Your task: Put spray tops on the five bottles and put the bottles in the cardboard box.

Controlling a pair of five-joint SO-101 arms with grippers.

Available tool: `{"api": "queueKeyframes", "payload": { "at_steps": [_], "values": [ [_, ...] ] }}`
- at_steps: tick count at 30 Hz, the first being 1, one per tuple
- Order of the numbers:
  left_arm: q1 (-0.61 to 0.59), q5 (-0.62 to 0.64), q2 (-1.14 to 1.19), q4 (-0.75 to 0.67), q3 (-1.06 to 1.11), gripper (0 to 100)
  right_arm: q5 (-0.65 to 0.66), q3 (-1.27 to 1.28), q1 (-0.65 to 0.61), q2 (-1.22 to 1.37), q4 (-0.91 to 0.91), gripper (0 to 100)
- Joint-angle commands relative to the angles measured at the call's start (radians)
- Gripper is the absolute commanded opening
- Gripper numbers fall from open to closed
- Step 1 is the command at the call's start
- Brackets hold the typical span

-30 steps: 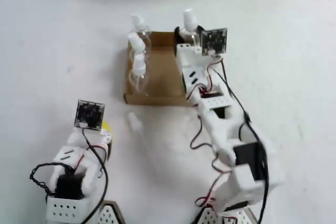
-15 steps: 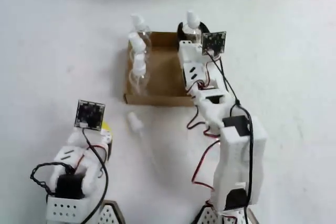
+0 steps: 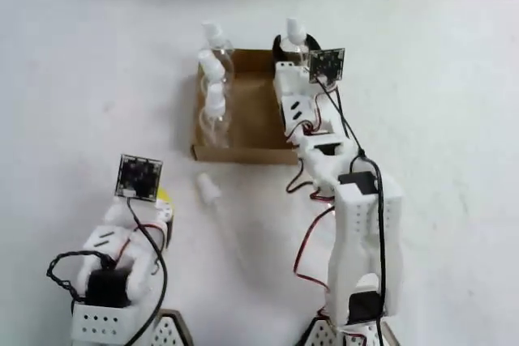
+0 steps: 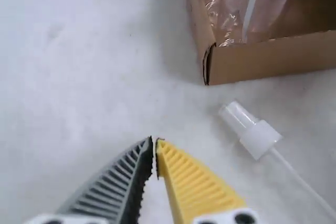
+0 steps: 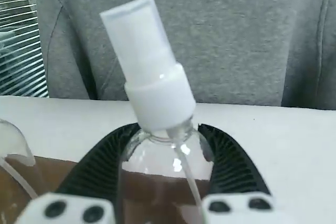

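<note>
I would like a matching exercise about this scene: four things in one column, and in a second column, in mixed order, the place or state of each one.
Column 1
1. left end effector
2. right end effector
3. loose spray top
4. cardboard box

Column 2
A. lies on the table, just outside the box's near wall
B. shut, holding nothing
C. contains capped bottles along one side
D. shut on a bottle that already has its spray top on

Pairs: 1-B; 2-D; 3-A; 4-C
</note>
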Motion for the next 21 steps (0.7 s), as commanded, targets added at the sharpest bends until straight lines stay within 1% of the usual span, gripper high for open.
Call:
{"api": "queueKeyframes", "payload": {
  "at_steps": [1, 15, 17, 19, 21],
  "values": [
    [-0.01, -0.009, -0.01, -0.017, 0.0, 2, 0.0, -0.057, 0.013, 0.007, -0.022, 1.5],
    [-0.01, -0.009, -0.01, -0.017, 0.0, 2, 0.003, -0.058, 0.01, 0.042, -0.024, 1.5],
    [-0.012, -0.009, -0.01, -0.017, 0.0, 2, 0.046, -0.058, 0.012, 0.042, -0.041, 1.5],
    [-0.012, -0.009, -0.01, -0.017, 0.0, 2, 0.098, -0.051, 0.008, 0.047, -0.101, 1.5],
    [-0.012, -0.009, -0.01, -0.017, 0.0, 2, 0.115, -0.051, 0.005, 0.065, -0.133, 1.5]
  ]
}}
